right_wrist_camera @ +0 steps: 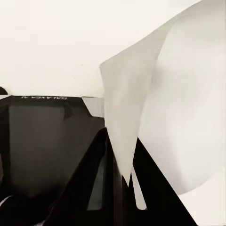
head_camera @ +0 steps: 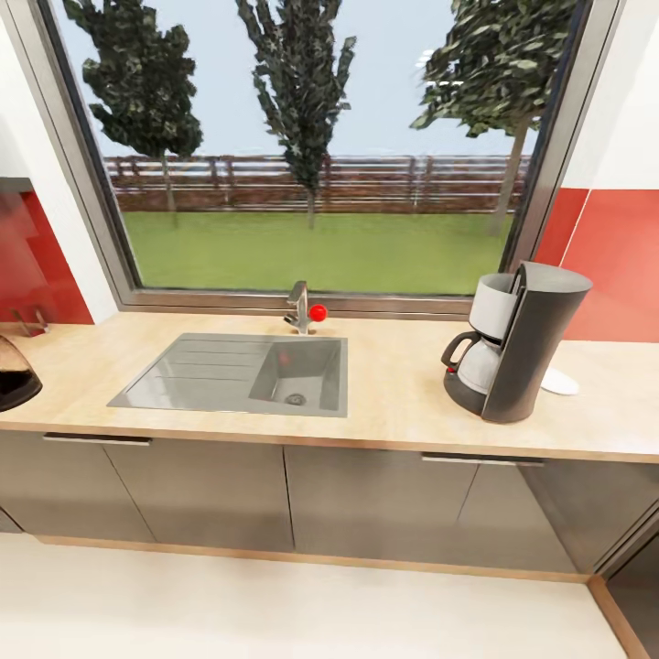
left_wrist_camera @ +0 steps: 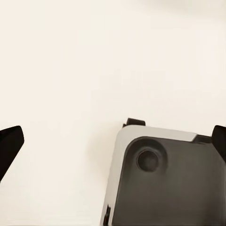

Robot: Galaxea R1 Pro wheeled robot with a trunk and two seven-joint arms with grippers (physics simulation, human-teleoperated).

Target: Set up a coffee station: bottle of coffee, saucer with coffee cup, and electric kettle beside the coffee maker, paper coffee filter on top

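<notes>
Head view: one coffee maker (head_camera: 517, 343) stands upright on the table (head_camera: 394, 394), right of the sink, its glass carafe seated under the filter basket; whether the carafe holds liquid cannot be told. One white disc-shaped item (head_camera: 560, 383), likely the saucer, lies flat on the table just behind and right of the coffee maker, partly hidden by it. One sink (head_camera: 238, 373) is set into the table at centre, its basin holding nothing but the drain; one tap (head_camera: 299, 308) with a red knob stands behind it below the window (head_camera: 316, 146). A dark object (head_camera: 14, 373), cut off at the left edge, rests on the table; its identity cannot be told. Right wrist view: the right gripper (right_wrist_camera: 123, 181) has its jaws clenched on one paper coffee filter (right_wrist_camera: 160, 117), the white sheet fanning out from the pinch point over pale floor, with a dark robot part beside it. Left wrist view: the left gripper (left_wrist_camera: 113, 146) has its jaws released and spread wide, nothing between them; the robot base (left_wrist_camera: 165, 181) and pale floor (left_wrist_camera: 70, 70) lie beyond.
</notes>
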